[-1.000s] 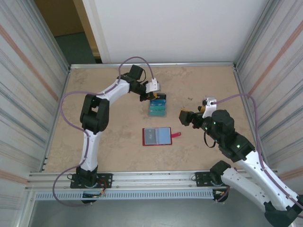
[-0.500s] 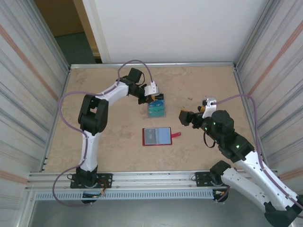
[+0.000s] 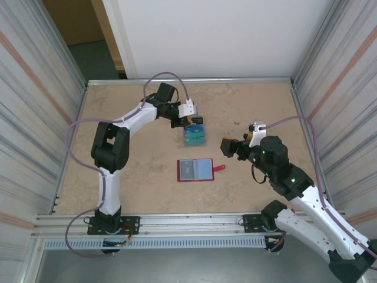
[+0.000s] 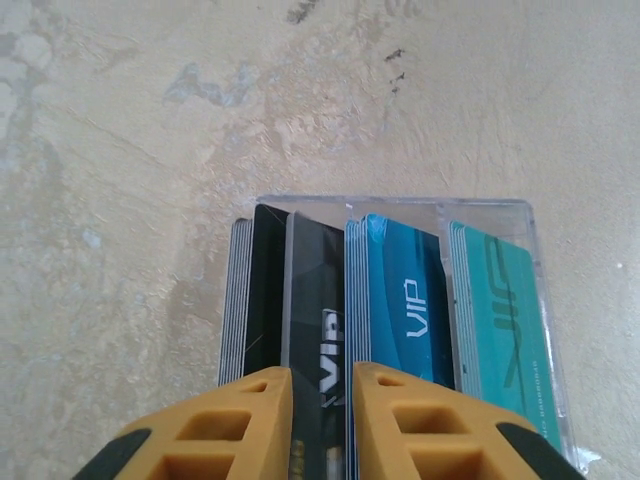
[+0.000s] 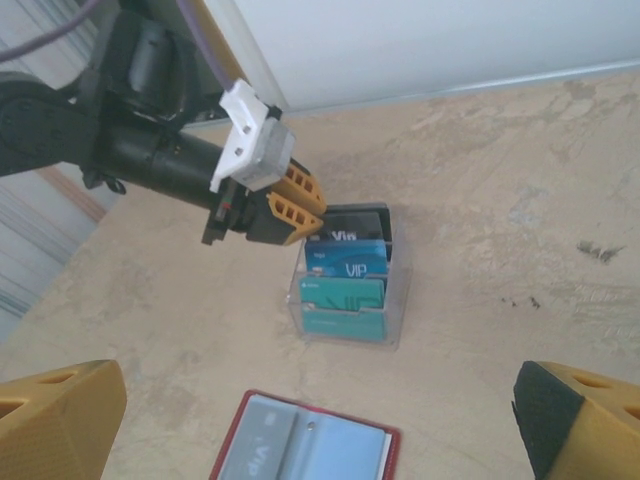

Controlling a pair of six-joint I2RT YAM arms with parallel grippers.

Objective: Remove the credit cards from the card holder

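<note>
Currently left arm stretched forward, left gripper [image 4: 320,372] narrowly parted astride black "VIP" card [image 4: 315,290] in clear tray [image 4: 400,201]; right gripper [image 3: 227,147] wide, empty.

One red leather-like folding wallet [image 3: 195,170], lying open. One clear plastic box [image 4: 400,203]. Inside, three upright stacks of thin plastic cards [image 4: 405,290]: one black, one blue, one teal. Cards per stack too tightly packed to count.
</note>
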